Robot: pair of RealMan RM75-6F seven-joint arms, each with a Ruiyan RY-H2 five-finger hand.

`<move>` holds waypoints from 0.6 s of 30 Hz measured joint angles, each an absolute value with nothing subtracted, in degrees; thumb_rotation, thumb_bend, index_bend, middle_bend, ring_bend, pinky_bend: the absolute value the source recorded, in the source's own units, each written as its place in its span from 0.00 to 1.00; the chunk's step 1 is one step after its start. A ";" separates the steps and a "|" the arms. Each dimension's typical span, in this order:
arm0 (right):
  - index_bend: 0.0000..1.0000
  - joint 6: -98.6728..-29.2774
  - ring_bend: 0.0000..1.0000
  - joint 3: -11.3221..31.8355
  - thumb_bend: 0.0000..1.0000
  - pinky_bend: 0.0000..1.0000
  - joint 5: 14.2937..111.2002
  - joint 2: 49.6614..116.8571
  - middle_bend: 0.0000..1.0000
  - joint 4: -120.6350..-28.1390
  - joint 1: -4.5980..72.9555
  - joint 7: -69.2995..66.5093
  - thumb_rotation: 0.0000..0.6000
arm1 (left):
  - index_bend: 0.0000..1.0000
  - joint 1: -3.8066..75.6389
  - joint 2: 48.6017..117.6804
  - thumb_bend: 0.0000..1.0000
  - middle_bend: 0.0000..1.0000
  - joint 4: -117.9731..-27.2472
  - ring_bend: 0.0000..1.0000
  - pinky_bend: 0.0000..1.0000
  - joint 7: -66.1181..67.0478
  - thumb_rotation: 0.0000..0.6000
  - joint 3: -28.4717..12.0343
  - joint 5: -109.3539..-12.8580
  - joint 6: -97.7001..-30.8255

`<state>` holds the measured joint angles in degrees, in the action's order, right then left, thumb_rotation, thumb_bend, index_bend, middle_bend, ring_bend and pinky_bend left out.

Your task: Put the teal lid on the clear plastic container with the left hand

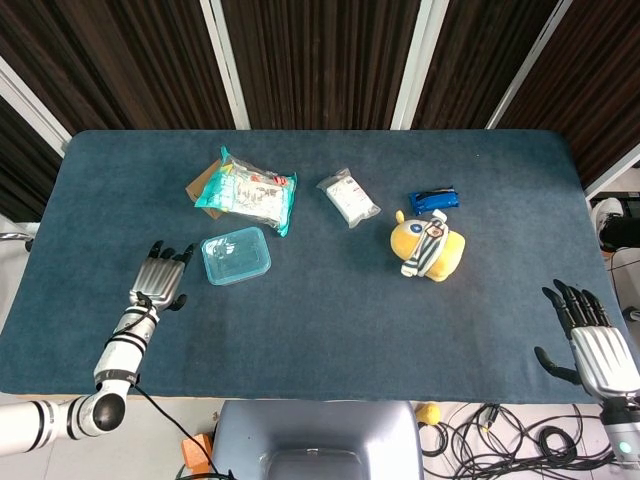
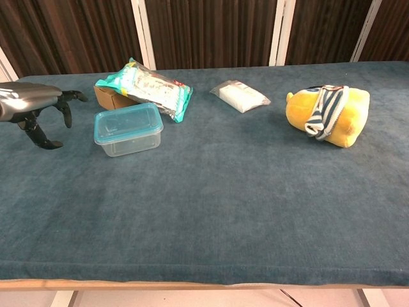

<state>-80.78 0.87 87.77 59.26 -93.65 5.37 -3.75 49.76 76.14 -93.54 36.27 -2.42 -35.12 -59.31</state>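
Note:
The clear plastic container (image 1: 236,257) (image 2: 129,131) stands on the blue table left of centre, with the teal lid (image 1: 236,251) (image 2: 126,120) lying flat on top of it. My left hand (image 1: 160,277) (image 2: 33,110) hovers to the left of the container, apart from it, fingers spread and holding nothing. My right hand (image 1: 596,342) is at the table's front right corner, fingers spread and empty; the chest view does not show it.
A teal snack bag (image 1: 250,192) (image 2: 151,87) lies over a brown box (image 1: 200,183) (image 2: 110,97) just behind the container. A white packet (image 1: 348,197) (image 2: 240,96), a blue packet (image 1: 434,199) and a yellow plush toy (image 1: 428,248) (image 2: 328,116) lie further right.

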 measured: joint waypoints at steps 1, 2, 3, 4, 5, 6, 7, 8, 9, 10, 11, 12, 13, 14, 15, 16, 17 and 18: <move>0.00 -80.77 0.00 0.87 0.25 0.00 87.77 59.26 0.00 -93.65 5.38 -3.75 1.00 | 0.00 49.73 76.50 0.30 0.30 -93.15 0.17 0.02 36.09 1.00 -2.44 -35.19 -58.95; 0.00 -80.75 0.00 0.87 0.25 0.00 87.77 59.26 0.00 -93.66 5.38 -3.73 1.00 | 0.00 49.72 76.64 0.30 0.30 -93.01 0.16 0.02 36.01 1.00 -2.46 -35.25 -58.83; 0.00 -80.73 0.00 0.87 0.25 0.00 87.77 59.27 0.00 -93.66 5.39 -3.70 1.00 | 0.00 49.72 76.80 0.30 0.29 -92.82 0.16 0.02 35.93 1.00 -2.49 -35.34 -58.72; 0.00 -80.67 0.00 0.86 0.25 0.00 87.76 59.29 0.00 -93.67 5.42 -3.64 1.00 | 0.00 49.74 77.16 0.30 0.29 -92.44 0.15 0.02 35.76 1.00 -2.60 -35.61 -58.54; 0.00 -80.64 0.00 0.89 0.25 0.00 87.69 59.28 0.00 -93.66 5.43 -3.66 1.00 | 0.00 49.80 77.61 0.30 0.29 -92.00 0.15 0.02 35.57 1.00 -2.73 -35.90 -58.35; 0.00 -80.64 0.00 0.91 0.25 0.00 87.62 59.26 0.00 -93.66 5.43 -3.76 1.00 | 0.00 49.87 78.18 0.30 0.29 -91.39 0.15 0.02 35.41 1.00 -2.87 -36.13 -58.06; 0.00 -80.66 0.00 0.95 0.25 0.00 87.58 59.20 0.00 -93.65 5.42 -3.90 1.00 | 0.00 49.99 78.96 0.30 0.29 -90.44 0.15 0.02 35.23 1.00 -3.06 -36.36 -57.59; 0.00 -80.69 0.00 0.97 0.25 0.00 87.53 59.17 0.00 -93.63 5.40 -3.97 1.00 | 0.00 50.08 79.55 0.30 0.29 -89.74 0.15 0.02 35.13 1.00 -3.20 -36.50 -57.23; 0.00 -80.70 0.00 1.00 0.25 0.00 87.47 59.14 0.00 -93.60 5.39 -4.05 1.00 | 0.00 50.17 80.09 0.30 0.29 -89.14 0.15 0.02 35.06 1.00 -3.36 -36.64 -56.86; 0.00 -80.71 0.00 1.04 0.25 0.00 87.39 59.10 0.00 -93.57 5.38 -4.15 1.00 | 0.00 50.27 80.60 0.30 0.29 -88.64 0.15 0.02 34.97 1.00 -3.62 -36.79 -56.47; 0.00 -80.71 0.00 1.06 0.25 0.00 87.35 59.07 0.00 -93.55 5.37 -4.24 1.00 | 0.00 50.32 80.80 0.30 0.29 -88.46 0.15 0.02 34.87 1.00 -3.81 -36.84 -56.26; 0.00 -80.74 0.00 1.09 0.25 0.00 87.31 59.04 0.00 -93.53 5.36 -4.33 1.00 | 0.00 50.35 80.91 0.30 0.29 -88.38 0.15 0.02 34.77 1.00 -3.94 -36.85 -56.05; 0.00 -80.77 0.00 1.11 0.25 0.00 87.29 59.02 0.00 -93.52 5.34 -4.39 1.00 | 0.00 50.38 81.02 0.30 0.29 -88.30 0.15 0.02 34.64 1.00 -4.08 -36.83 -55.80; 0.00 -80.82 0.00 1.12 0.25 0.00 87.28 59.00 0.00 -93.51 5.32 -4.44 1.00 | 0.00 50.41 81.09 0.30 0.29 -88.25 0.15 0.02 34.55 1.00 -4.19 -36.80 -55.60; 0.00 -80.86 0.00 1.13 0.25 0.00 87.28 58.98 0.00 -93.50 5.30 -4.49 1.00 | 0.00 50.45 81.18 0.30 0.29 -88.20 0.15 0.02 34.47 1.00 -4.32 -36.77 -55.40; 0.00 -80.87 0.00 1.14 0.25 0.00 87.28 58.97 0.00 -93.48 5.29 -4.53 1.00 | 0.00 50.52 81.32 0.31 0.29 -88.15 0.15 0.02 34.39 1.00 -4.48 -36.81 -55.16; 0.00 -80.85 0.00 1.13 0.25 0.00 87.28 58.97 0.00 -93.48 5.29 -4.54 1.00 | 0.00 50.57 81.41 0.30 0.29 -88.14 0.15 0.02 34.35 1.00 -4.57 -36.92 -55.09; 0.00 -80.82 0.00 1.12 0.25 0.00 87.29 58.97 0.00 -93.47 5.30 -4.55 1.00 | 0.00 50.61 81.49 0.30 0.29 -88.15 0.15 0.02 34.32 1.00 -4.66 -37.08 -55.05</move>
